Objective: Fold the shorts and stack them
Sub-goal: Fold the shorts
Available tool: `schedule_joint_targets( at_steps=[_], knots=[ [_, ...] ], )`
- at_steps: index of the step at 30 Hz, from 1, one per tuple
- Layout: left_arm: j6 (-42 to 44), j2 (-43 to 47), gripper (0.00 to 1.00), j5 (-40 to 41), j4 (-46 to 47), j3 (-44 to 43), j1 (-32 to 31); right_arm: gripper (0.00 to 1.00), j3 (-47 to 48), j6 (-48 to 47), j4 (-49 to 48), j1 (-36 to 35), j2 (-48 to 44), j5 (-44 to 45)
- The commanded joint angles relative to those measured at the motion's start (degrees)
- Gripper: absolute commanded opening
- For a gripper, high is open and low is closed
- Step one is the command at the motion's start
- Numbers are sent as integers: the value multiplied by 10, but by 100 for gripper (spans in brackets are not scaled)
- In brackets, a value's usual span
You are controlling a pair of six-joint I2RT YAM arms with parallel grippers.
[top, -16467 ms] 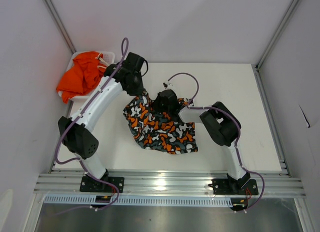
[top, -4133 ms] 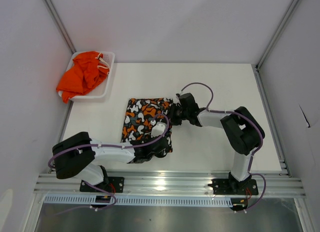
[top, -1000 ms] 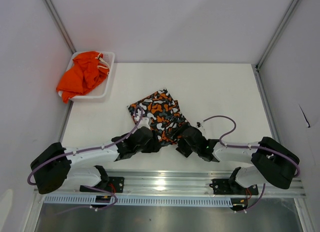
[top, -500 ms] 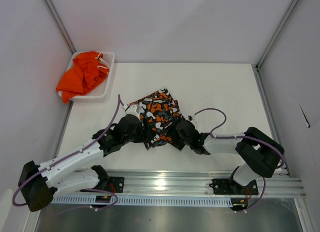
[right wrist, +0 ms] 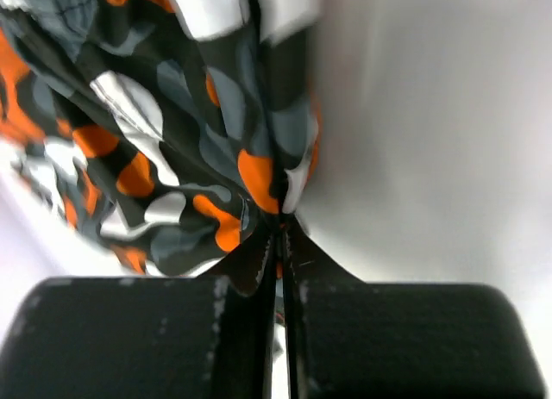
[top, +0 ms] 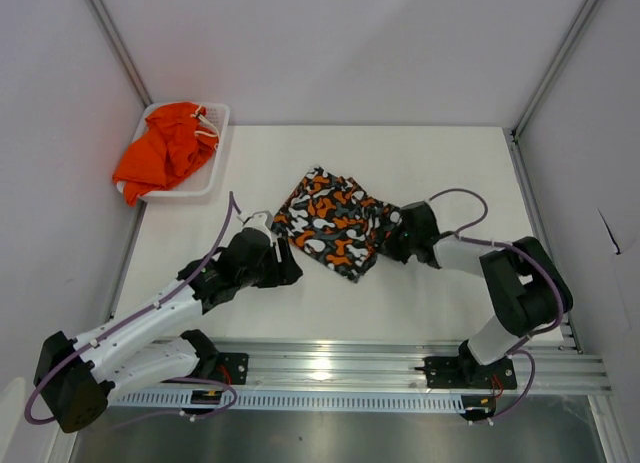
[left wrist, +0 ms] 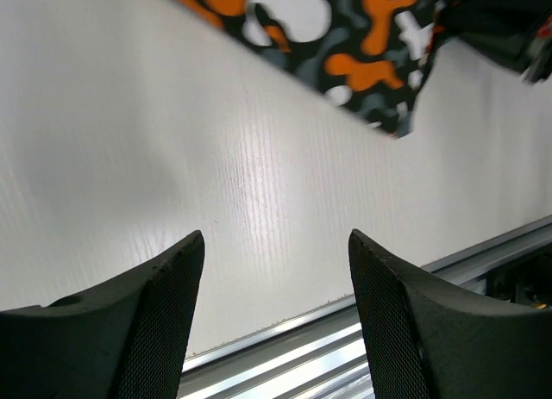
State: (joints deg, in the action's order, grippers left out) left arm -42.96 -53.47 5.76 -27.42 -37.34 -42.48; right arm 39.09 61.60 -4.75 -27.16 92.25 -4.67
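Observation:
The patterned shorts (top: 335,221), blotched orange, black, white and grey, lie folded in a compact bundle at the middle of the table. My right gripper (top: 398,230) is shut on their right edge, and the right wrist view shows the cloth (right wrist: 172,149) pinched between the closed fingertips (right wrist: 278,228). My left gripper (top: 285,271) stands open just left of the bundle, over bare table, holding nothing. The left wrist view has the shorts' near edge (left wrist: 362,50) beyond the open fingers (left wrist: 172,287). The plain orange shorts (top: 165,148) lie crumpled in the basket at the back left.
The white mesh basket (top: 213,163) sits at the table's back left corner. The aluminium rail (top: 330,363) runs along the near edge, and it also shows below the left fingers (left wrist: 302,347). Grey walls enclose the table on three sides.
My right gripper has shut on the patterned shorts and pulled them back and to the right. My left gripper has come off the cloth and stands open beside it.

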Motion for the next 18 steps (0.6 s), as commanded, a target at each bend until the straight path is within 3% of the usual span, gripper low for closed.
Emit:
schedule_joint_targets(
  at_steps=[1, 2, 5, 6, 7, 9, 14, 18],
  knots=[
    [17, 16, 71, -7, 0, 7, 6, 0, 95, -218, 170, 71, -1, -21],
    [17, 15, 71, -6, 3, 10, 6, 0, 119, -287, 195, 106, 7, -13],
    [20, 5, 70, -10, 20, 13, 8, 8, 223, -339, 294, 175, 68, -8],
    [21, 0, 70, -14, 25, 10, 8, 24, 271, -343, 305, 187, 99, -8],
    [21, -8, 70, -17, 28, 10, 8, 33, 295, -341, 321, 194, 113, 3],
    [22, -15, 70, -23, 29, 6, 8, 60, 336, -333, 358, 196, 131, 77],
    [22, 6, 70, -12, 8, 10, 8, 61, 385, -336, 375, 197, 116, 167],
    [23, 21, 70, 13, -12, 13, 10, 64, 370, -364, 351, 166, 72, 142]
  ],
)
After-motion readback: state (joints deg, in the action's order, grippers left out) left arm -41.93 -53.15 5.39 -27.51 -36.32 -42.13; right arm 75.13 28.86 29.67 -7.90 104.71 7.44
